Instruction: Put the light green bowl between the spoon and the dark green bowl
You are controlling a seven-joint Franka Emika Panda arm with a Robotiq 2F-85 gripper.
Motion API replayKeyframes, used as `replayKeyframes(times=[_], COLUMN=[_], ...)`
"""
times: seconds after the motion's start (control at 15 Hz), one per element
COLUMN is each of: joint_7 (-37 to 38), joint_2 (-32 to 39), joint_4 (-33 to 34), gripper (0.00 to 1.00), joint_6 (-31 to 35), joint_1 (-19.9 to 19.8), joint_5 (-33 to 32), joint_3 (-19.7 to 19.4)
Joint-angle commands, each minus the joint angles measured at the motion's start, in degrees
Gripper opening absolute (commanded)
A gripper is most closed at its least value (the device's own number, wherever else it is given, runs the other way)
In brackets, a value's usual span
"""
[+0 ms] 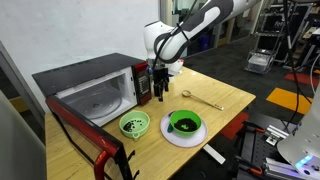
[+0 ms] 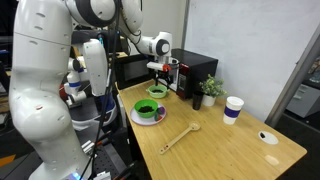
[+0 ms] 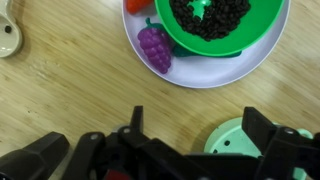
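On the worktop (image 1: 228,96) the light green bowl (image 1: 134,124) stands beside the dark green bowl (image 1: 184,123), on the microwave (image 1: 95,92) side. The end effector (image 1: 160,96) hovers above, its fingers apart and empty. In the wrist view the bowl lies off-centre, under one fingertip (image 3: 262,128). It is round, so no long axis. I can read no writing.

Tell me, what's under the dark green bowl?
A white plate sits under the dark green bowl. Beside the bowl, purple grapes and something red lie on the plate. The bowl covers the plate's middle, so that part can't be seen.
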Motion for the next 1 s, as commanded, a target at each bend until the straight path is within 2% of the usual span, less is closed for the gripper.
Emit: replayKeyframes(times=[0.0, 0.4, 0.93], joint_7=[-1.33, -1.47, -2.49], joint_2=[6.22, 12.83, 18.67], joint_4=[5.13, 10.51, 16.22], gripper=[1.0, 1.0, 1.0], joint_6=[0.97, 2.81, 7.15], joint_1=[0.64, 2.41, 2.62], joint_5=[0.97, 0.65, 1.6], joint_3=[0.43, 0.92, 1.77])
